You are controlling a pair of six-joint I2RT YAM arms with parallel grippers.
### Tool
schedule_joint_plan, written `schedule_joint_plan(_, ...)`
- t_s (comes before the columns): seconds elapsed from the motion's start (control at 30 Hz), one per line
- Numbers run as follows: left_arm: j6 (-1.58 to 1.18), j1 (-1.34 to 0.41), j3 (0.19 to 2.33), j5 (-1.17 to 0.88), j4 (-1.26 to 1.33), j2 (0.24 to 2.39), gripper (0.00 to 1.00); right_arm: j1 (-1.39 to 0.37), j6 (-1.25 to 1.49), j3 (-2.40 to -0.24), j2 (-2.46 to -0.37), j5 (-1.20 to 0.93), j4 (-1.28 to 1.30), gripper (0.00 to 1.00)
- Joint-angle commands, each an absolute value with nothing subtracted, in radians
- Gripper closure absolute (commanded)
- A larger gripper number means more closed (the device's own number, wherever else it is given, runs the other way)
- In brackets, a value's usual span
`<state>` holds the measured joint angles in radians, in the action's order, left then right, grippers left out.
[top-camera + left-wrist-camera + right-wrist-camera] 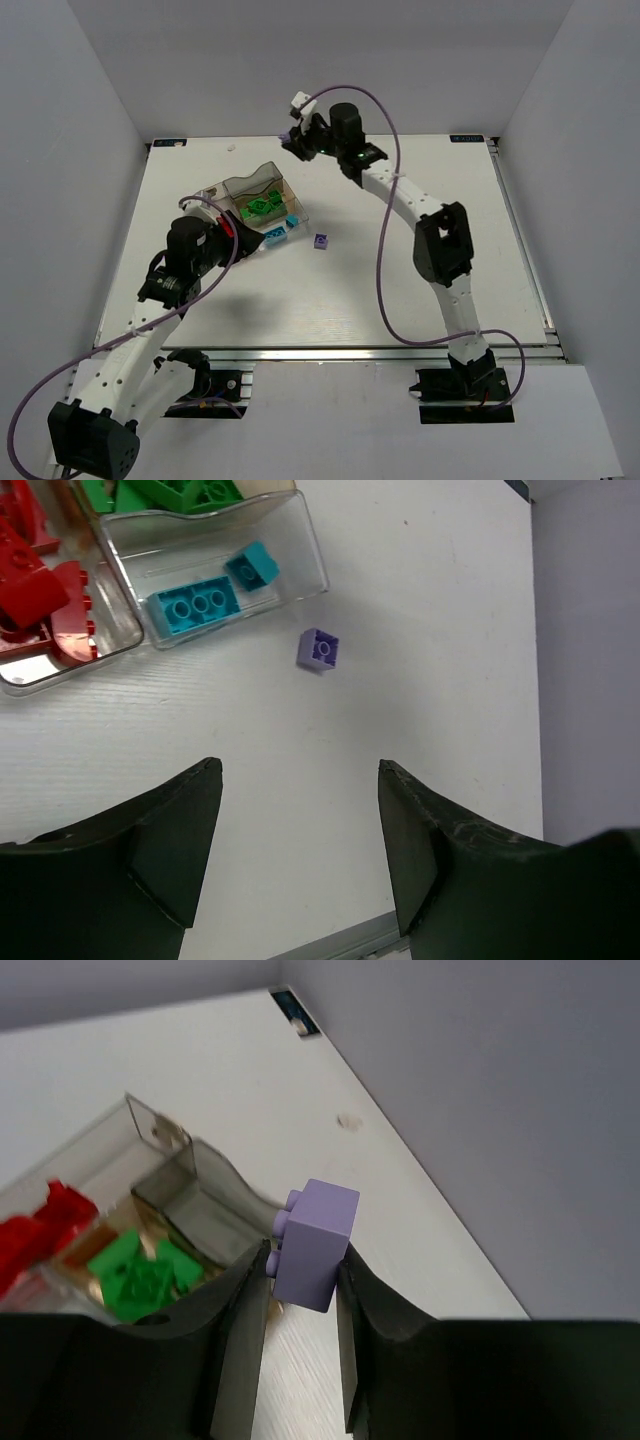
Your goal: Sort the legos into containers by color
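The clear divided box stands left of the table's middle. Its compartments hold red legos, green legos and cyan legos. One small purple lego lies loose on the table just right of the box, also in the left wrist view. My right gripper is shut on a pale purple lego, raised above the table's far edge behind the box. My left gripper hangs open over bare table in front of the box, with nothing between its fingers.
White walls enclose the table on three sides. The right arm's purple cable loops over the table's right half. A metal rail runs along the near edge.
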<state>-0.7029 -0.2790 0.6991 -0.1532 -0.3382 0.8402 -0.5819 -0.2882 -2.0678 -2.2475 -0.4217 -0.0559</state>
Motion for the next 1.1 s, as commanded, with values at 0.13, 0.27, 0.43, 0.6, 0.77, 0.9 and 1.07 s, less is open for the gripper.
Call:
schedule_joint_plan(0.13, -0.687, -0.284, 0.778, -0.026, -0.488, 0.776, 0.26, -0.704, -0.173, -2.200, -2.470, -0.316, -0.362, 1.00)
schedule_joint_plan(0.27, -0.687, -0.284, 0.790, -0.021, -0.532, 0.759, 0.26, -0.741, -0.198, -2.197, -2.503, -0.235, -0.431, 1.00)
schedule_joint_plan(0.43, -0.673, -0.284, 0.801, -0.017, -0.564, 0.756, 0.25, -0.761, -0.222, -2.232, -2.563, -0.173, -0.462, 1.00)
schedule_joint_plan(0.6, -0.664, -0.275, 0.804, -0.023, -0.563, 0.762, 0.25, -0.772, -0.271, -2.229, -2.595, -0.166, -0.463, 0.99)
schedule_joint_plan(0.77, -0.661, -0.275, 0.819, -0.023, -0.561, 0.776, 0.24, -0.775, -0.291, -2.191, -2.597, -0.158, -0.476, 0.83)
schedule_joint_plan(0.9, -0.655, -0.275, 0.831, -0.018, -0.557, 0.776, 0.23, -0.773, -0.302, -2.180, -2.600, -0.153, -0.480, 0.67)
schedule_joint_plan(1.07, -0.658, -0.275, 0.834, -0.023, -0.545, 0.778, 0.23, -0.769, -0.308, -2.180, -2.596, -0.159, -0.472, 0.54)
